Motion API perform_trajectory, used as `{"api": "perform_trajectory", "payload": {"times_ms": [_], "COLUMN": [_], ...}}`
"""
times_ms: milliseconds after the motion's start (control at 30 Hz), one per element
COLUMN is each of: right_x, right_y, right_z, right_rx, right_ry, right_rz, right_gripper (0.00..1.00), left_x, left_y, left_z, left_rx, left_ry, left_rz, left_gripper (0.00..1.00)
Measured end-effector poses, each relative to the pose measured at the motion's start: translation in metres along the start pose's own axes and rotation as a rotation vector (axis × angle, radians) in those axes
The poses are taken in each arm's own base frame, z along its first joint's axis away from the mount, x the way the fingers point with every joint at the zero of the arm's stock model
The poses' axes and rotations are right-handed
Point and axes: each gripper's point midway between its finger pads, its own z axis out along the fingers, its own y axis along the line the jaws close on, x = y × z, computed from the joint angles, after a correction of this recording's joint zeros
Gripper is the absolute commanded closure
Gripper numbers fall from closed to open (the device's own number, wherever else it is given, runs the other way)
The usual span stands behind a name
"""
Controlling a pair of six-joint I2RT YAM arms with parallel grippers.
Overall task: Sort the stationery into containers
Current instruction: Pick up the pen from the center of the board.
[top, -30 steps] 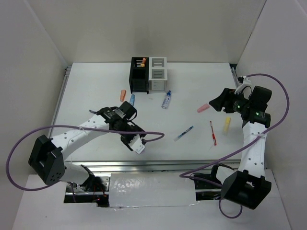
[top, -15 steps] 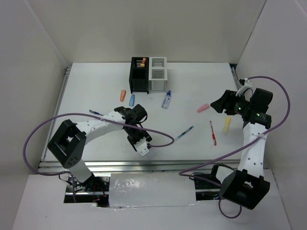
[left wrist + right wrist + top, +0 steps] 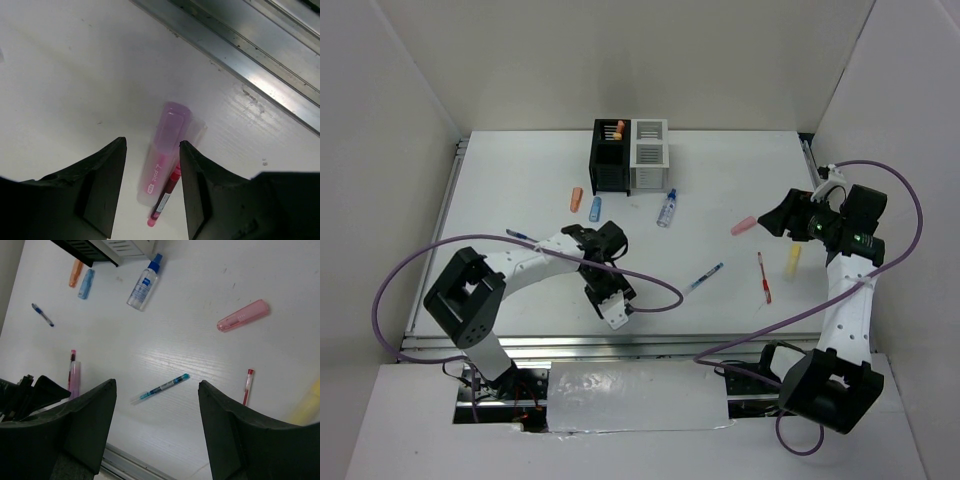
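Left gripper (image 3: 151, 146) edged slightly toward the lower frame edge since half a second ago, jaws spread astride a purple marker (image 3: 169, 131) with a thin red pen (image 3: 165, 196) alongside, near the metal rail (image 3: 260, 75), right gripper (image 3: 157, 385) spread above the table at right, black box (image 3: 611, 160) and white box (image 3: 649, 152) at upper centre

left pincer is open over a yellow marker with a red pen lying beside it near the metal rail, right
Not quite. The marker under the open left pincer is pinkish purple, not yellow, as the left wrist view shows. The rest holds: a red pen lies beside it, near the metal rail.
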Motion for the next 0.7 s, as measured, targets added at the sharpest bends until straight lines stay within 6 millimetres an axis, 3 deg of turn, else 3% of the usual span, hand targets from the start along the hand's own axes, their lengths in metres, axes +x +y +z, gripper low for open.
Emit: {"api": "perform_trajectory", "payload": {"times_ms": [700], "right_x": [0.007], "right_y": [-0.002], "right_z": [0.002], "right_rx": [-0.004], "right_ry": [0.015], "right_rz": [0.010], "right_gripper": [0.27], "left_x": [-0.003], "left_y": [-0.008], "left_z": [0.022], "left_rx": [0.071], "left_ry": [0.007], "left_rz": [0.023], "left_gripper": [0.43]}}
